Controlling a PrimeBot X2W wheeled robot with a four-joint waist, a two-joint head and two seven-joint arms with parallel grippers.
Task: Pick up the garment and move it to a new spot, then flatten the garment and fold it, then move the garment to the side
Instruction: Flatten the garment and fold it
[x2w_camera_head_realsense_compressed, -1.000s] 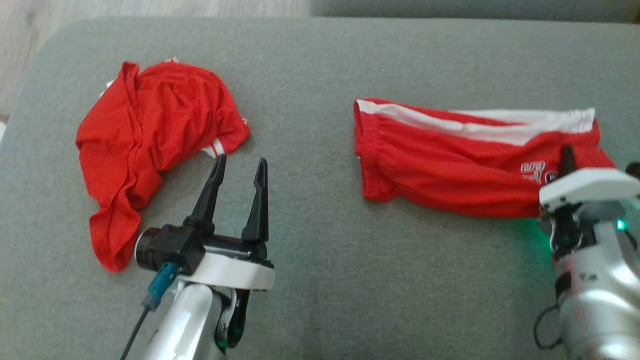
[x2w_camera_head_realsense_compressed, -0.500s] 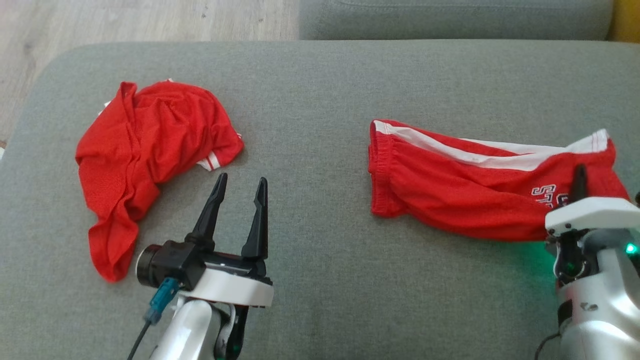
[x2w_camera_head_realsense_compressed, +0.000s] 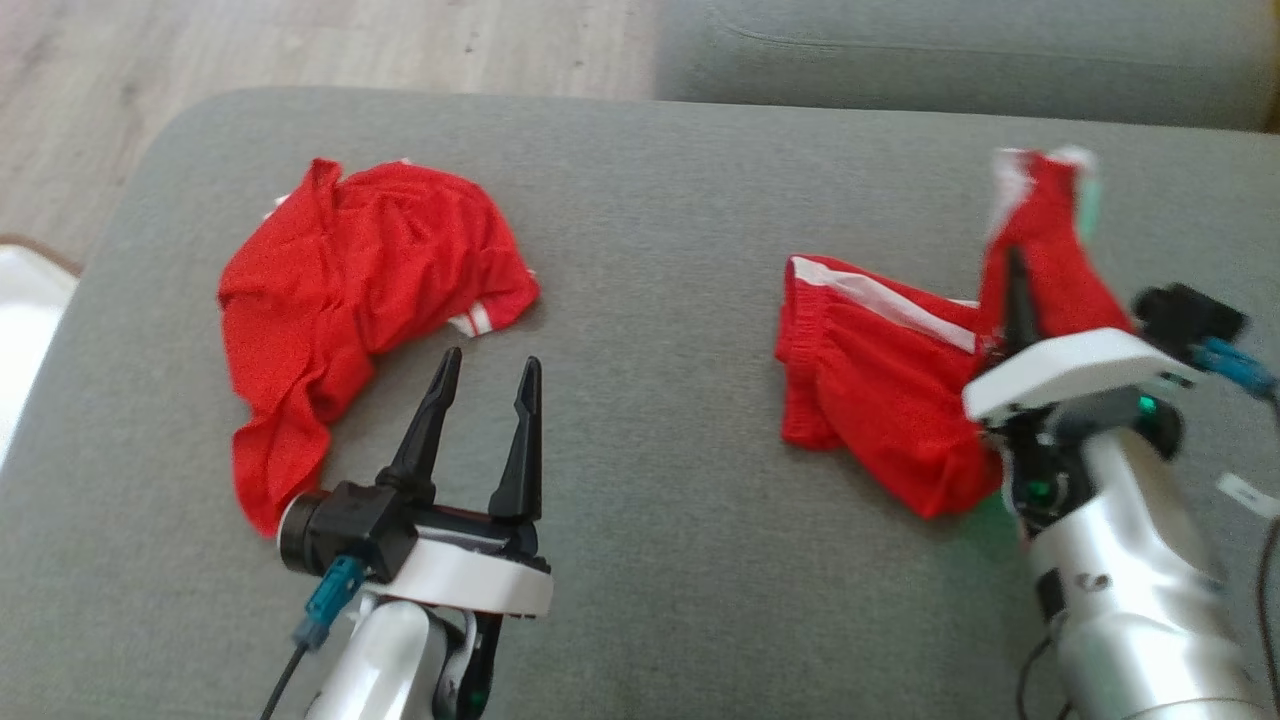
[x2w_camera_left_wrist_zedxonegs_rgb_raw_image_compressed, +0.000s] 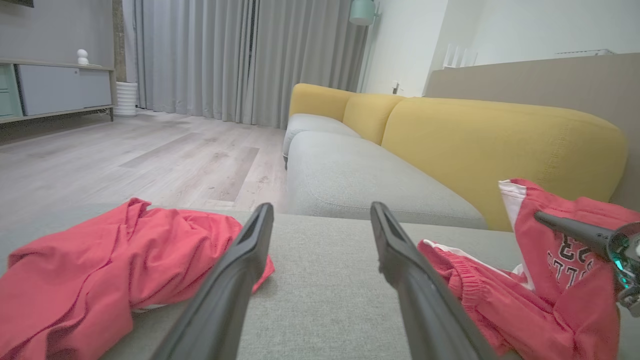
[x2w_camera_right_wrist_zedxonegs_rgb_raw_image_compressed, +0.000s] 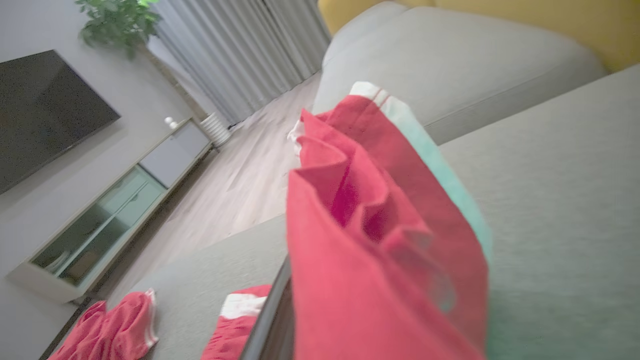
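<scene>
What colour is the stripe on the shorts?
White stripe on red shorts; clearest in the head view.

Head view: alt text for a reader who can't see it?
The right pincer, shut on one end of the red shorts, holds that end raised off the grey cushion while the rest lies on it. The left pincer hovers open near a crumpled red shirt.

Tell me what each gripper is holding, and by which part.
The right gripper is shut on the red shorts, pinching their leg end, which is up off the sofa. The left gripper is open and holds nothing.
</scene>
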